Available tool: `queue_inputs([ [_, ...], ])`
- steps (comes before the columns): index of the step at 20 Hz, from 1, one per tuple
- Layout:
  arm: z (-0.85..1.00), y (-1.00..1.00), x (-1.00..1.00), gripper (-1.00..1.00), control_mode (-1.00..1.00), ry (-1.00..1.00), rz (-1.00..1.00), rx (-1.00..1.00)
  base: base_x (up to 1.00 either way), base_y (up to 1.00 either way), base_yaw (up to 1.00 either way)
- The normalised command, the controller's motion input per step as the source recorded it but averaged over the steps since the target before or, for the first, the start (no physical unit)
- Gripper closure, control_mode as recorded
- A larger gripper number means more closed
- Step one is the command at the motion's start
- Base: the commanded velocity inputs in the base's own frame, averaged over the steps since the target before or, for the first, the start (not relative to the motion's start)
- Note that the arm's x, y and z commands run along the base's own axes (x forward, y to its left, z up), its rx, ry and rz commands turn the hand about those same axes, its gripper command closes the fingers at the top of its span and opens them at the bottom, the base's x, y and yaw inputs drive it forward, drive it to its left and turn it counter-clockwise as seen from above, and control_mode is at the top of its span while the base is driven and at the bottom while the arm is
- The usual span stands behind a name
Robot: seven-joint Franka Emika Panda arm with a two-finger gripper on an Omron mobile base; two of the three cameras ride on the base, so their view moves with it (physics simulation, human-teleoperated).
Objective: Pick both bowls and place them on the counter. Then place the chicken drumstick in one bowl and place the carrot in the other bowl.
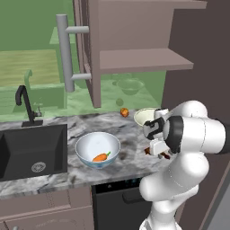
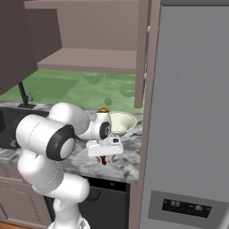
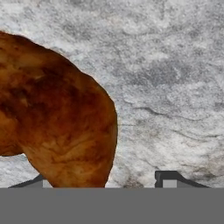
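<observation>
Altogether, two bowls stood on the counter: one deep white bowl with blue pattern and one shallower cream bowl with pale green rim. One carrot, orange with a green tip, lay inside the deep bowl, toward its 6 o'clock side in the left base view. One small round orange-red fruit sat on the marble at about 10 o'clock from the cream bowl. One chicken drumstick lay on the stone at the counter's front edge, at roughly 5 o'clock from the cream bowl, which was empty.

The gripper pointed down over the drumstick. In the hand view, one dark fingertip stood apart from the meat at 4 o'clock, with bare marble between the two. The opposite fingertip was partly hidden behind the meat. The jaws were spread to either side of the drumstick but were not pressing on it.

The drumstick appeared glossy, mottled dark brown and rust, with a thick rounded end nearest the camera. In the left base view, a dark brown piece of it projected from behind the hand.

One black sink with one black faucet was set into the counter at 9 o'clock from the deep bowl.
</observation>
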Motion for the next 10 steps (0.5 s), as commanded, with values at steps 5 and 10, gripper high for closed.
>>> queue_inputs([
  [5,-0.22,0.06,-0.02,1.00,-1.00,-0.02,0.00,0.00,0.00,0.00,0.00],
  [10,-0.17,0.08,0.00,1.00,-1.00,0.00,0.00,0.00,0.00,0.00,0.00],
])
